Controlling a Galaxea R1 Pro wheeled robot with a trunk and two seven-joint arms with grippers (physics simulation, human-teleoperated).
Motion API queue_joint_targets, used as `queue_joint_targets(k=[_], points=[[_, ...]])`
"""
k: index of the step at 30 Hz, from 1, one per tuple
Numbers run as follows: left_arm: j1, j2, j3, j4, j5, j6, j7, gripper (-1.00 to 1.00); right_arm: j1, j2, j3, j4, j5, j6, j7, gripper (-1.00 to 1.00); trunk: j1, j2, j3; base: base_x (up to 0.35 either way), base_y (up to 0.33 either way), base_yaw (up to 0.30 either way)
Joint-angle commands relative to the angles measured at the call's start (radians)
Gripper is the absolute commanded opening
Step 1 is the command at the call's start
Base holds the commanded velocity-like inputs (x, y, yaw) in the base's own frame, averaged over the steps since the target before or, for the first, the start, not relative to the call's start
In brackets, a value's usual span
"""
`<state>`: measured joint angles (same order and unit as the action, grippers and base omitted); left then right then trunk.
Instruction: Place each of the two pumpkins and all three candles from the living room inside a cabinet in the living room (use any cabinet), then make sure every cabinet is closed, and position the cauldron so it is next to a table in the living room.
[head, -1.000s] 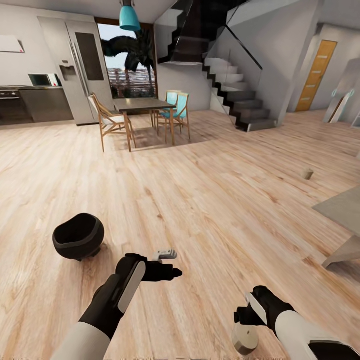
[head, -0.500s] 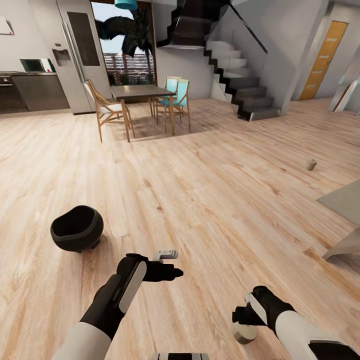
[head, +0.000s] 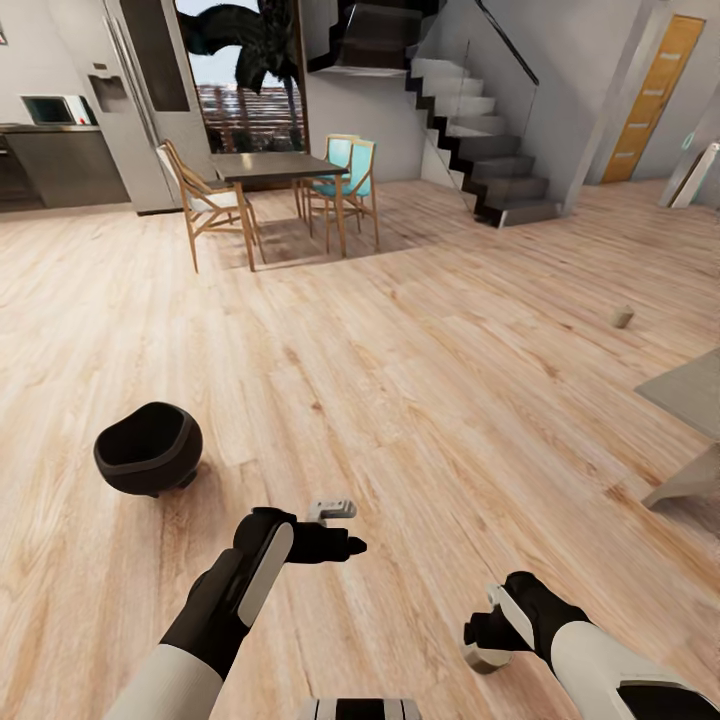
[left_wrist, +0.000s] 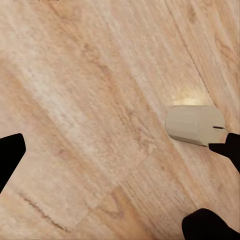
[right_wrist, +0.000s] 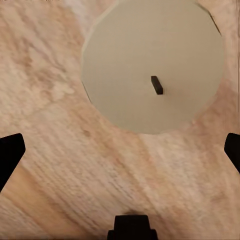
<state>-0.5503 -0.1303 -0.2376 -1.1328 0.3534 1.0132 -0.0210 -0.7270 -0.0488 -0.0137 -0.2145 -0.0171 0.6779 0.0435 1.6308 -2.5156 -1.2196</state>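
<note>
Head view looks down across a light wood-plank floor (head: 420, 380), with both robot arms reaching forward at the near edge. The left claw (head: 335, 528) is held out level; in the left wrist view its dark fingertips sit wide apart with nothing between them, and the cream candle under the right claw shows sideways near one fingertip. The right claw (head: 490, 640) points down at the floor, where a squat round candle (head: 482, 658) stands just under it. In the right wrist view this candle (right_wrist: 152, 65) is seen from above, its wick a small dark mark, and the fingertips stand far apart at the picture's edges, gripping nothing.

The black cauldron (head: 148, 448) sits tipped on the floor, ahead and to the left of the left arm, well apart from the candle under the right claw. A second small tan candle (head: 622, 317) lies further off to the right. The corner of a low grey surface (head: 690, 400) shows at the right edge.

Risks, as a judgement: the candle sits off centre between the right fingers, so closing now could clip its edge and send it rolling.

Further back stand a dining table with wooden chairs (head: 275, 190), a staircase (head: 480, 130) and a tall fridge (head: 140, 90). Nothing blocks the floor between the arms and the candles.
</note>
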Motion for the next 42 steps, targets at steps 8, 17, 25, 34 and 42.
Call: queue_joint_targets(k=[8,17,25,34,42], points=[[0.000,0.000,0.001,-0.001,-0.002,0.004,-0.002,1.00,0.000,0.001,-0.002,-0.002,-0.002,-0.012,0.010,1.00,0.000,0.000,0.002,0.000,0.000,-0.056],[0.000,0.000,0.001,-0.001,-0.002,0.003,-0.002,1.00,0.000,0.001,-0.002,-0.002,-0.001,-0.017,0.025,1.00,0.000,0.000,0.002,0.000,0.000,-0.002],[0.000,0.000,0.001,-0.001,-0.002,0.004,-0.002,1.00,0.000,0.001,-0.002,-0.002,-0.001,-0.017,0.025,1.00,0.000,0.000,0.002,0.116,0.000,0.000],[0.000,0.000,0.001,-0.001,-0.002,0.003,-0.002,1.00,0.000,0.001,-0.003,-0.002,-0.001,-0.017,0.026,1.00,0.000,0.000,0.006,0.085,0.000,-0.116],[0.000,0.000,0.000,-0.001,-0.002,0.003,-0.002,1.00,0.000,0.001,-0.003,-0.002,-0.002,-0.017,0.026,1.00,0.000,0.000,0.006,0.001,0.000,-0.016]])
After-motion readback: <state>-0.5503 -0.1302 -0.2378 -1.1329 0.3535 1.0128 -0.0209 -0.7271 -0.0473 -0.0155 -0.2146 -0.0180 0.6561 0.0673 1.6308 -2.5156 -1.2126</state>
